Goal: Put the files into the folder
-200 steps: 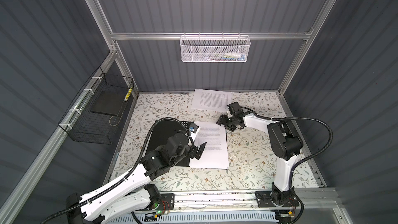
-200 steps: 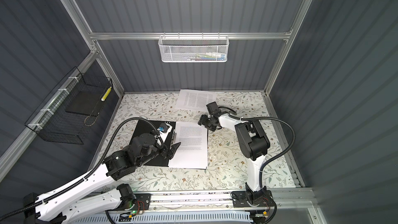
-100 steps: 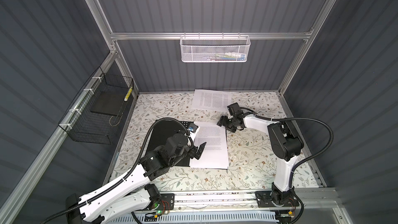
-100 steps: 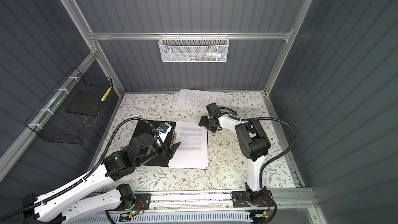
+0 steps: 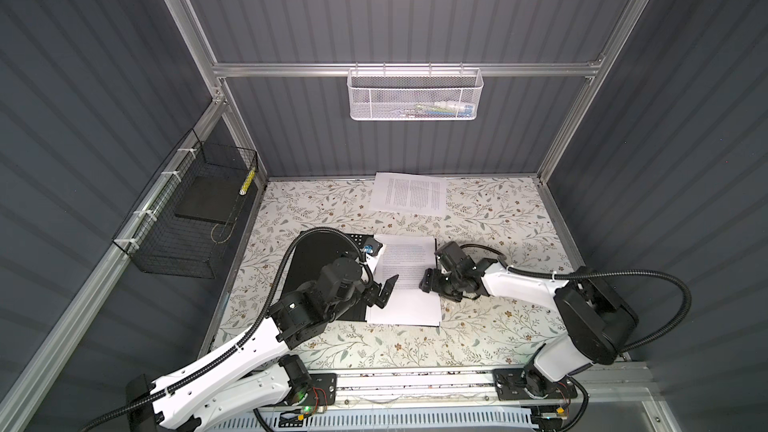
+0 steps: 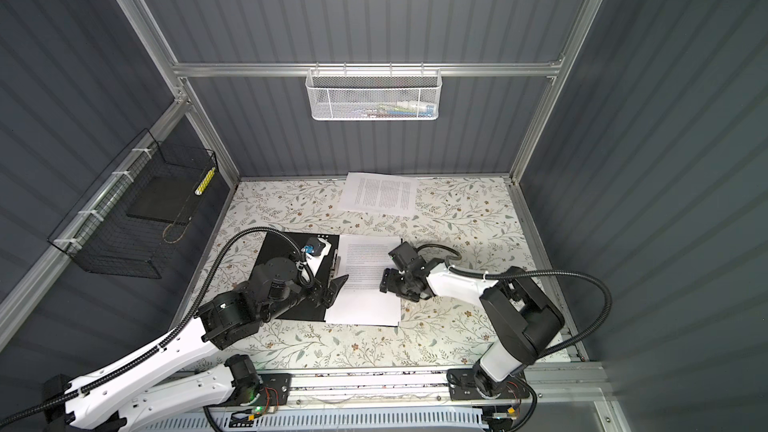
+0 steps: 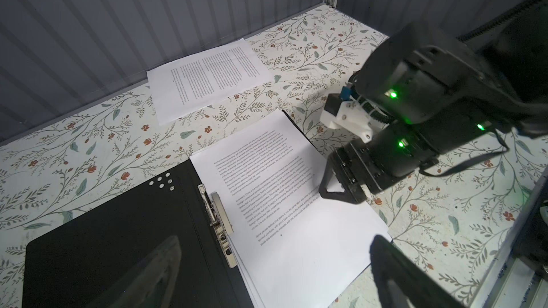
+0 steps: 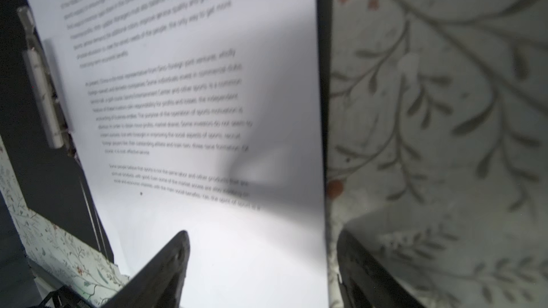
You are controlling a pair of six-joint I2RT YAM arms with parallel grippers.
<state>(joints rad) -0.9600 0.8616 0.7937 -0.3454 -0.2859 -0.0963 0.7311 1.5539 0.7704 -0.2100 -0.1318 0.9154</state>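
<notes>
Folder [image 7: 112, 226]: open flat on the desk [image 5: 498, 218], black inside facing up, metal clip [image 7: 219, 226] along the spine.
Files [image 5: 409, 305]: white printed stack on the folder's right half, left edge just beside the clip.
Loose sheet [image 5: 409, 198]: well apart from the folder, on its far side.
Left fingers [image 7: 166, 262]: spread wide, empty, above the folder's spine.
Right fingers [image 8: 169, 262]: parted, gripping nothing, astride the folder's right edge; possibly touching the paper, view too blurred to tell.
</notes>
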